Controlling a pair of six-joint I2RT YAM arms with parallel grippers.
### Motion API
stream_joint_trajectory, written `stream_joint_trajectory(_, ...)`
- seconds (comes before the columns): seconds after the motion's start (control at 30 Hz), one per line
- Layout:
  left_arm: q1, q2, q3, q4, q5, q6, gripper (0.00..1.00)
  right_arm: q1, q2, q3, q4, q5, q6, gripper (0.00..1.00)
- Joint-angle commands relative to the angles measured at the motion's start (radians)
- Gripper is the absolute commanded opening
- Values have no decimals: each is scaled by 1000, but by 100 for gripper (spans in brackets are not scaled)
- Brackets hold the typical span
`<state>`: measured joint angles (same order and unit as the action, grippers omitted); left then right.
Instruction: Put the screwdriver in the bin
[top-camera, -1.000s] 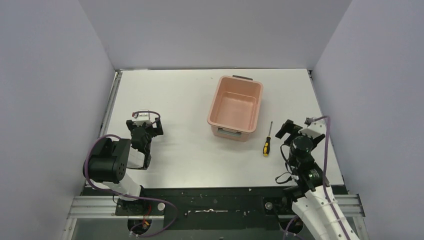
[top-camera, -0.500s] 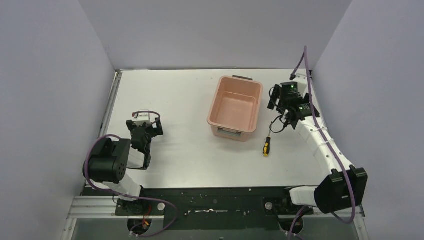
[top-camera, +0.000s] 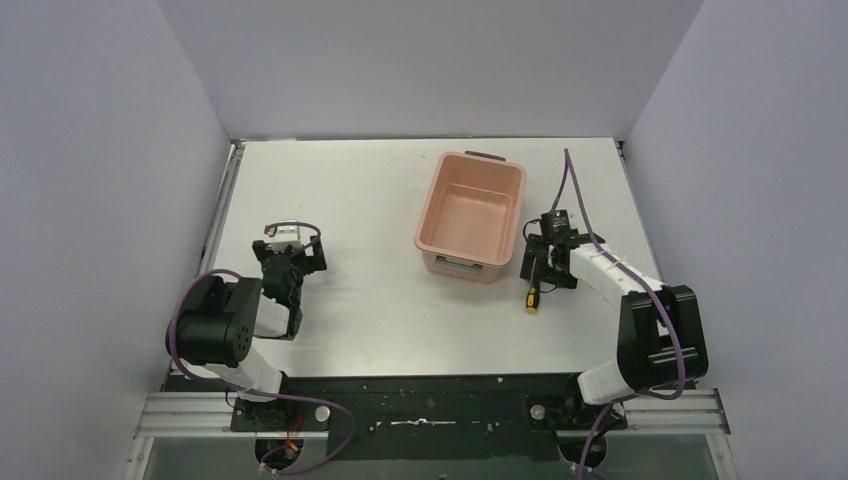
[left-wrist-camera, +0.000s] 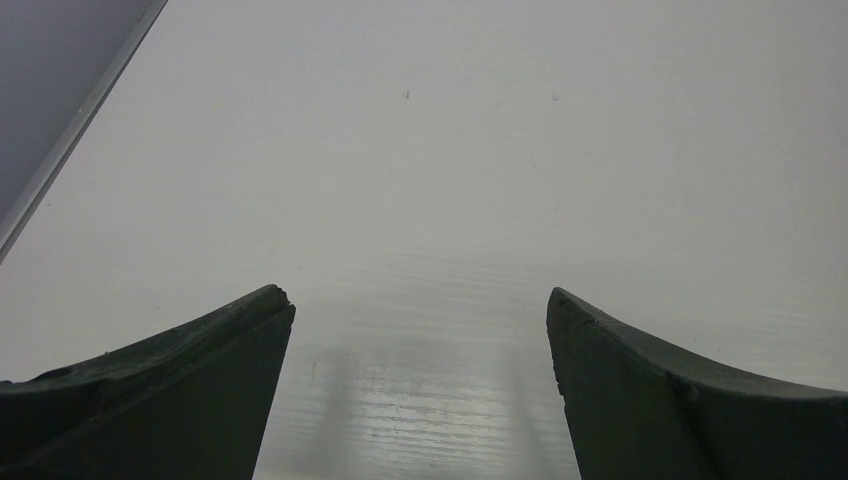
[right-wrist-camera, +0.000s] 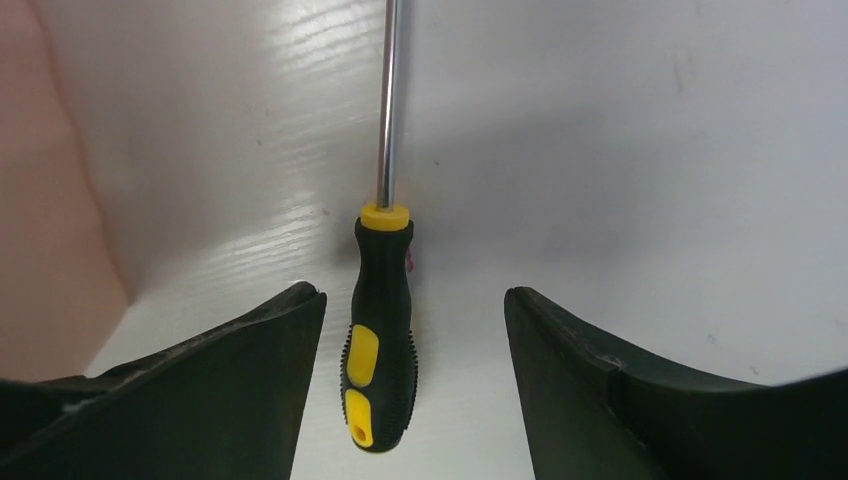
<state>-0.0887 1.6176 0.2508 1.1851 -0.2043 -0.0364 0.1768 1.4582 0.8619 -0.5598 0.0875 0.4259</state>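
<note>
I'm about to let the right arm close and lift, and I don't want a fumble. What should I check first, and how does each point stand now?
1. Screwdriver handle lies between the fingers of the right gripper: ok.
2. Fingers touching the handle: not ok; gaps show on both sides, jaws apart.
3. Screwdriver lying flat on the table: ok.
4. Bin ready to receive: ok; nothing seen inside, and it stands close beside the screwdriver.
5. Left gripper out of the way: ok; open, far from the bin.
</note>
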Motion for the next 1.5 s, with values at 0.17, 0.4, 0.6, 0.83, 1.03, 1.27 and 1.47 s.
stream_joint_trajectory(0.17, 6, -7, 2, 24, 10, 9, 97, -22, 108, -48, 137, -14, -1, 31)
stream_joint_trajectory(0.4, 6, -8, 3, 25, 10, 9, 97, -37, 13, 143, -49, 34, -32, 0)
stream_joint_trajectory(0.6, 6, -8, 2, 25, 10, 10, 97, -36, -46, 456, -280, 98, -45, 0)
stream_joint_trajectory(0.83, 6, -8, 2, 24, 10, 9, 97, 119, 31, 867, -391, 119, 16, 0)
stream_joint_trajectory(1.03, 6, -8, 2, 25, 10, 9, 97, 297, 181, 994, -342, 118, 59, 0)
stream_joint_trajectory(1.27, 6, -8, 2, 24, 10, 9, 97, 338, 280, 780, -179, 87, 90, 0)
stream_joint_trajectory(1.47, 6, -8, 2, 25, 10, 9, 97, 347, 387, 608, -59, 37, 120, 0)
